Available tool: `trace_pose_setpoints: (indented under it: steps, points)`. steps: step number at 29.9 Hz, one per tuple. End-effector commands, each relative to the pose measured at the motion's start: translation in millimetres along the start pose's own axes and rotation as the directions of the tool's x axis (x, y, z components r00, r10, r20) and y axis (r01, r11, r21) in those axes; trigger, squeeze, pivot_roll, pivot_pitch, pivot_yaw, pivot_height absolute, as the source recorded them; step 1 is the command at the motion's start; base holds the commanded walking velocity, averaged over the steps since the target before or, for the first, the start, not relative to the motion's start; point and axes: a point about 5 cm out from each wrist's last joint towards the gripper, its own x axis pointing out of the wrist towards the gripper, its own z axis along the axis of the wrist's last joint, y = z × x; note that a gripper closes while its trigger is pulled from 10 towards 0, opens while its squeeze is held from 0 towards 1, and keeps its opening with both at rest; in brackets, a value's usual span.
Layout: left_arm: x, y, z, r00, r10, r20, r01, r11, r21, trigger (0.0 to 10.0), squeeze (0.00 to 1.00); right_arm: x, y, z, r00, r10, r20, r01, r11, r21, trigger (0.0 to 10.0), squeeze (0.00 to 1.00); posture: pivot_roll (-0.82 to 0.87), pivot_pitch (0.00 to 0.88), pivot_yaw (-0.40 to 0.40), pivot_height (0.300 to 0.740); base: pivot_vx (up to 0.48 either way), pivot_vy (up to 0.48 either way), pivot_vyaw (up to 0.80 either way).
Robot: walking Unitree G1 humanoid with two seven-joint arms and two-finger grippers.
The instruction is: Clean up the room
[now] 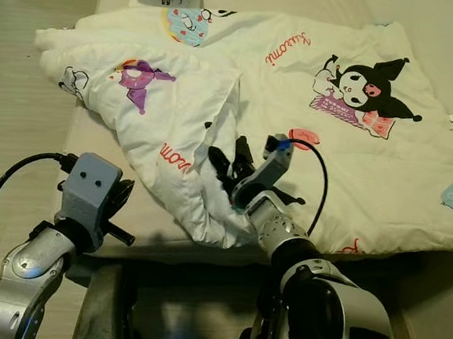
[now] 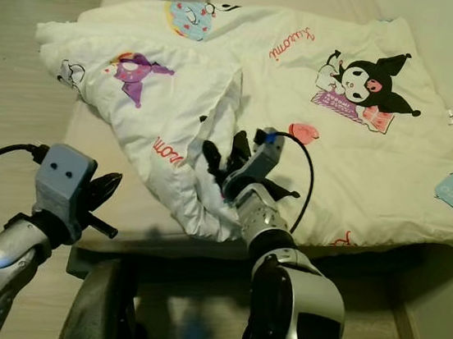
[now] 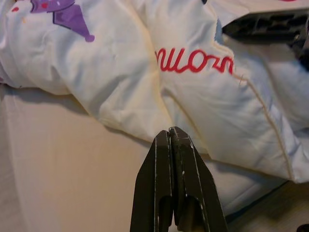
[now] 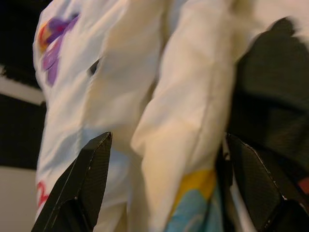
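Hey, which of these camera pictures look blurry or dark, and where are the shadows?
Right wrist view: soft and out of focus, the blanket fold close between the open right end effector, dark patches at the edges. Left wrist view: sharp, evenly lit, the shut left end effector near the blanket's shadowed hem. Eye views: clear, with deep shadow under the bed edge.

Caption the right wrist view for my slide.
Right gripper, jaws open, around a fold of the white quilt.

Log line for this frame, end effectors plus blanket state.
left end effector: shut, empty, over mattress edge | right end effector: open, straddling blanket fold | blanket: rumpled on bed, folded over on the robot's left
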Motion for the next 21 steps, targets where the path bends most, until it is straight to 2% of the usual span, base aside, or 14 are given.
trace_pose_setpoints:
  steps: [1,2,3,6,7,17,20,21]
  points:
    - [-3.8,2.0,-5.3,1.0,0.001,-0.03,-0.001,1.0,0.002,10.0,0.0,-3.2,-0.2,-20.9,0.997,0.016,-0.082,-0.018,1.0,-0.019,10.0,1.0,0.2,0.377,-0.005,0.541,0.0,0.0,0.0]
    - [-3.7,1.9,-5.4,1.0,0.001,-0.031,-0.001,1.0,0.003,10.0,0.0,-3.3,0.6,-23.6,0.995,0.02,-0.095,-0.023,0.999,-0.032,10.0,1.0,0.2,0.377,-0.005,0.541,0.0,0.0,0.0]
    - [-3.5,1.9,-5.4,1.0,0.001,-0.031,-0.001,1.0,0.003,10.0,0.0,-3.7,-0.5,-24.7,0.995,0.003,-0.099,-0.009,0.998,-0.055,6.5,0.52,0.2,0.378,-0.006,0.541,0.0,0.0,0.0]
    - [-3.1,1.8,-5.3,1.0,0.002,-0.031,-0.002,1.0,0.003,10.0,0.0,-4.2,-2.1,-25.0,0.995,-0.016,-0.098,0.009,0.997,-0.075,6.5,0.52,0.2,0.378,-0.006,0.541,0.0,0.0,0.0]
    - [-3.1,1.9,-5.3,1.0,0.003,-0.031,-0.003,1.0,0.004,10.0,0.0,-4.5,-3.7,-23.4,0.996,-0.028,-0.086,0.022,0.997,-0.074,0.0,0.0,0.2,0.379,-0.006,0.541,0.0,0.0,0.0]
    - [-3.0,3.0,-5.8,0.999,0.008,-0.032,-0.008,1.0,0.005,10.0,0.0,-3.4,-5.0,-10.9,0.999,-0.04,-0.02,0.039,0.998,-0.047,0.0,0.0,0.2,0.38,-0.007,0.541,0.0,0.0,0.0]
    - [-2.7,3.0,-5.8,0.999,0.01,-0.03,-0.01,1.0,0.004,10.0,0.0,-1.4,0.1,-8.9,1.0,-0.007,-0.006,0.007,0.999,-0.047,0.0,0.0,0.2,0.38,-0.007,0.541,0.0,0.0,0.0]
    - [-2.5,2.9,-5.9,0.999,0.01,-0.03,-0.01,1.0,0.004,10.0,0.0,0.3,5.9,-9.6,0.999,0.033,-0.011,-0.034,0.996,-0.087,0.0,0.0,0.2,0.38,-0.007,0.541,0.0,0.0,0.0]
